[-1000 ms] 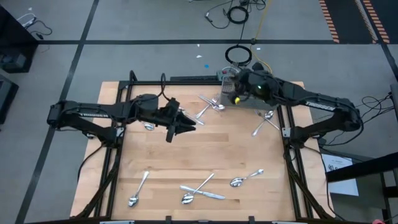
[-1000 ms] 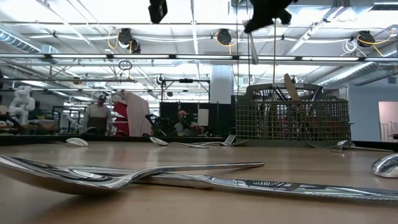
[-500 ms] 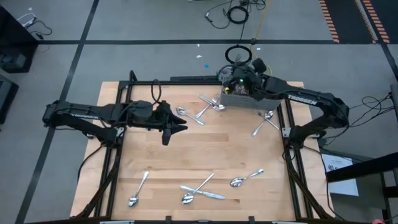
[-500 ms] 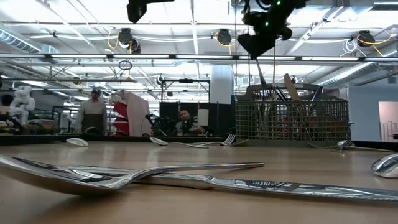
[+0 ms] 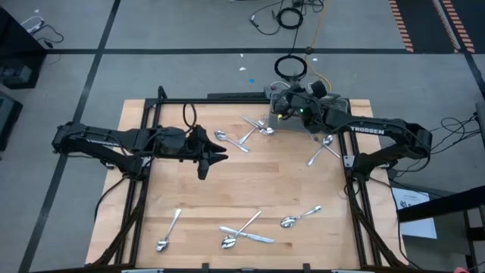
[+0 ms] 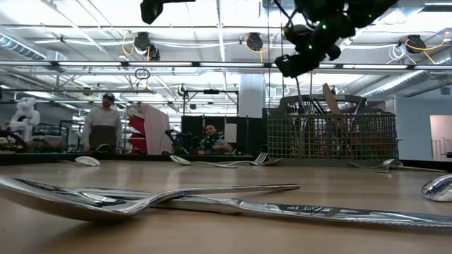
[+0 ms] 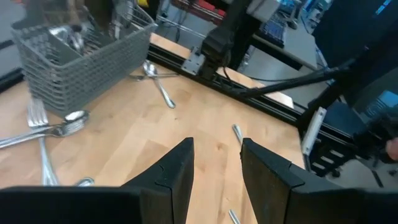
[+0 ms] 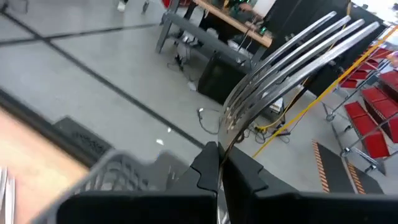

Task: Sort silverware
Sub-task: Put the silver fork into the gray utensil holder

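A shiny silver-coloured metal fork (image 8: 292,59) is pinched by its handle between the pressed-together fingers of the right gripper (image 8: 219,163), its tines pointing away towards the upper right of the right wrist view; in the high view that right gripper (image 5: 286,108) sits above the grey wire-mesh basket (image 5: 297,120) at the upper middle of the frame, near the far edge of the pale wooden table (image 5: 242,189); the basket (image 6: 332,135) stands at the right of the low view with handles sticking up out of it. More slender silver forks and spoons lie scattered: a crossed cluster (image 5: 246,133) just left of the basket, a pair (image 5: 322,148) to its lower right, and several (image 5: 242,231) along the bottom of the table. The left gripper (image 5: 220,155), fingers spread apart and holding nothing, hangs over the table left of centre; two people (image 6: 102,127) show in the room beyond.
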`<state>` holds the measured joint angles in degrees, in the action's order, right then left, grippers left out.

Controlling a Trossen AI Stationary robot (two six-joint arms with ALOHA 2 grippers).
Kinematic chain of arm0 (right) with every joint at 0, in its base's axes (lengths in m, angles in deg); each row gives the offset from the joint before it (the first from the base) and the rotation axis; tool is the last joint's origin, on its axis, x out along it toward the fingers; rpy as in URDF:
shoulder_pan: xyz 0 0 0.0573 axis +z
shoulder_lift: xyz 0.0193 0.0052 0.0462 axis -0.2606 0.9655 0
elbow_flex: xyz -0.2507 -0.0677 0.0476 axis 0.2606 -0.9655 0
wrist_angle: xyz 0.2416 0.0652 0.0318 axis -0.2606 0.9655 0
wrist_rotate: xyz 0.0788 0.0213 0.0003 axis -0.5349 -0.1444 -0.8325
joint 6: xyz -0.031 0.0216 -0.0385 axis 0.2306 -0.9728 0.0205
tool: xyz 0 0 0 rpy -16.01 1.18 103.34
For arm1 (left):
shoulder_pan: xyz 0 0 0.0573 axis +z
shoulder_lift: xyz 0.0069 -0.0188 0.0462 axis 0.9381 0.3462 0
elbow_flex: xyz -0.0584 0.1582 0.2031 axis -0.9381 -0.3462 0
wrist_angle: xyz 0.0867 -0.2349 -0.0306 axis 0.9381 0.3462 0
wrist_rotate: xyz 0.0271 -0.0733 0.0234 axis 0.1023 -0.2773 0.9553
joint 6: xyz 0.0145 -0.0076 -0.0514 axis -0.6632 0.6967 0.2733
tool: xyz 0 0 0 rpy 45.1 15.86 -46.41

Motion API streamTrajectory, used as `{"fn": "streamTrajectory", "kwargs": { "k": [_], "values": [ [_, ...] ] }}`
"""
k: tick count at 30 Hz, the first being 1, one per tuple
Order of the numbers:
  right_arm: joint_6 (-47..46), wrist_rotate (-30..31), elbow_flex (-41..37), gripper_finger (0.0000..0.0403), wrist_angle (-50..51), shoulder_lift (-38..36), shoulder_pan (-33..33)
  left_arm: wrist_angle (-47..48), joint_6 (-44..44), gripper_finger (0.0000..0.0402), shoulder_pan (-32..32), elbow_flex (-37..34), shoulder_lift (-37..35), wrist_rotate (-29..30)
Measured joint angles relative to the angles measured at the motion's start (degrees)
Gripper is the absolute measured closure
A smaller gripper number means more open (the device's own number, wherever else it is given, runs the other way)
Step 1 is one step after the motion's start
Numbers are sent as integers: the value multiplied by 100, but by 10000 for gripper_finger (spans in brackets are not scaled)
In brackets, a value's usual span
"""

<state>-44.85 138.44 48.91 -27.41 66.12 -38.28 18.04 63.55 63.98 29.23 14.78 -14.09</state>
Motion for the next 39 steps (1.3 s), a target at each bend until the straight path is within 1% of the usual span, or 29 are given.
{"fn": "streamTrajectory", "kwargs": {
  "k": [4,9,19,24,32,39],
  "values": [
    [-116,-277,-338,403,7,-9,4,0,4,263,4,0,0,143],
    [-463,-294,-711,403,-147,-9,4,-13,129,263,4,0,0,166],
    [-567,-302,-860,398,-58,-15,4,-13,150,263,4,0,2,167],
    [-567,-297,-860,367,-7,-15,4,-12,148,263,4,0,2,167],
    [-565,-294,-881,298,79,-8,0,-2,148,263,4,0,2,163],
    [-559,-273,-567,251,240,-132,2,24,124,263,4,0,2,156]
  ]
}}
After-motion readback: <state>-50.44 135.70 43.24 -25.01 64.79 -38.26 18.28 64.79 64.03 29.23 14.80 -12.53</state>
